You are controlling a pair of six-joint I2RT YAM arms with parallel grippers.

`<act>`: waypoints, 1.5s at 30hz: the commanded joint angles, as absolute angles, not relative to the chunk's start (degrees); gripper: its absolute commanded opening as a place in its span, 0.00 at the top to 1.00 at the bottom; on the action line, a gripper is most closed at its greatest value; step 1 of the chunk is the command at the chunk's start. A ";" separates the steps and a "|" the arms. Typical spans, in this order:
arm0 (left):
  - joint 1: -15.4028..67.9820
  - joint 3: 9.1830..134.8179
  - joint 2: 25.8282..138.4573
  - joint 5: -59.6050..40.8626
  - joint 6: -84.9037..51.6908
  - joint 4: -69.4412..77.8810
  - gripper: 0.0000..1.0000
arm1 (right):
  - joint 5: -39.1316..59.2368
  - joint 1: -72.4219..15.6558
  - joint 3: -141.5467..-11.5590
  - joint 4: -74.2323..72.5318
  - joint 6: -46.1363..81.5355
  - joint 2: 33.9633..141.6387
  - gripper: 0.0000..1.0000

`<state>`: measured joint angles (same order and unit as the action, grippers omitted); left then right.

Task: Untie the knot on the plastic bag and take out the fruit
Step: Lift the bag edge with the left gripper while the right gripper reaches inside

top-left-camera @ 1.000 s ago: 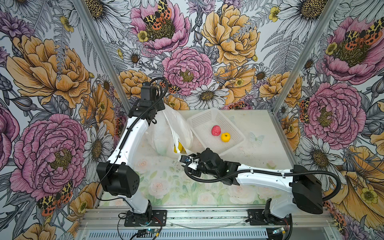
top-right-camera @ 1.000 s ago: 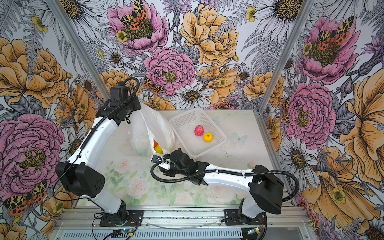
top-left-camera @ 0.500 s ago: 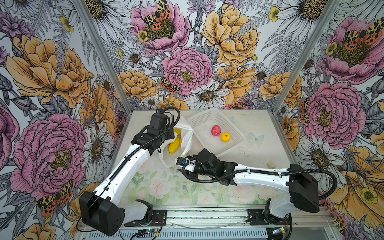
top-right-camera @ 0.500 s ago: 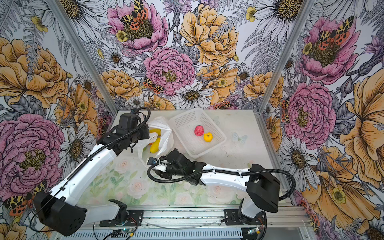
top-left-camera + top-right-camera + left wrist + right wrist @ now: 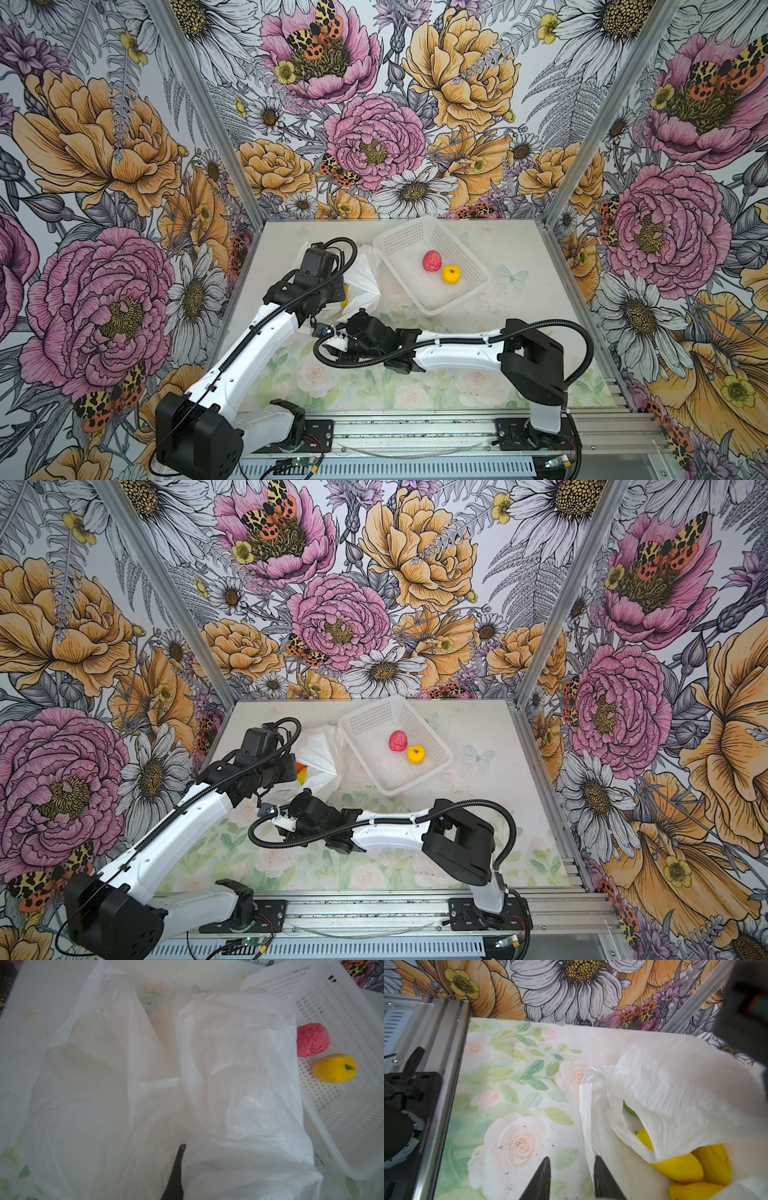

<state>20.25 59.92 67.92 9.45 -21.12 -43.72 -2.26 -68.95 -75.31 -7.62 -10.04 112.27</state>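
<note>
The left gripper (image 5: 180,1153) is clamped on the thin, crinkled white plastic bag (image 5: 239,1068). The right gripper (image 5: 572,1157) stands narrowly parted at the bag's open rim, with smooth yellow fruit (image 5: 681,1167) inside, just beyond it.

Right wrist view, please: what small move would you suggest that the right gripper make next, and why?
Probably ease the right gripper across into the open mouth of the plastic bag, toward the nearest yellow fruit: its jaws stand apart at the bag's edge, while the left gripper pinches the film.
</note>
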 commanded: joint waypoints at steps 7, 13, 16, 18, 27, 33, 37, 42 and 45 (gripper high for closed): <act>16.63 56.64 58.61 10.01 -23.53 -44.30 0.92 | -23.24 -63.42 -72.06 -16.33 3.50 113.25 0.55; 16.75 52.67 55.17 12.44 -25.76 -44.26 0.36 | -24.06 -61.26 -64.63 -21.46 5.19 107.14 0.48; 18.48 50.23 52.32 13.92 -27.03 -44.20 0.12 | -23.73 -61.10 -64.41 -21.25 5.27 106.85 0.48; 20.53 49.04 51.15 14.77 -27.99 -44.16 0.07 | -24.12 -61.11 -65.14 -20.23 5.65 107.29 0.48; 24.73 47.55 57.63 21.58 -31.18 -41.30 0.01 | -23.29 -61.09 -65.39 -19.07 7.27 107.22 0.43; 24.73 49.62 65.99 24.73 -30.42 -40.08 0.30 | -23.55 -60.97 -65.45 -18.68 9.08 107.25 0.40; 24.53 51.74 66.42 20.95 -27.85 -41.44 0.90 | -24.35 -60.31 -67.93 -15.74 15.90 109.34 0.44; 23.98 52.76 64.04 16.46 -26.63 -46.70 1.00 | -20.82 -60.41 -68.57 -14.63 28.26 110.05 0.48; 23.99 52.05 62.00 13.71 -26.21 -47.37 1.00 | -16.43 -60.38 -71.55 -13.14 32.35 112.51 0.48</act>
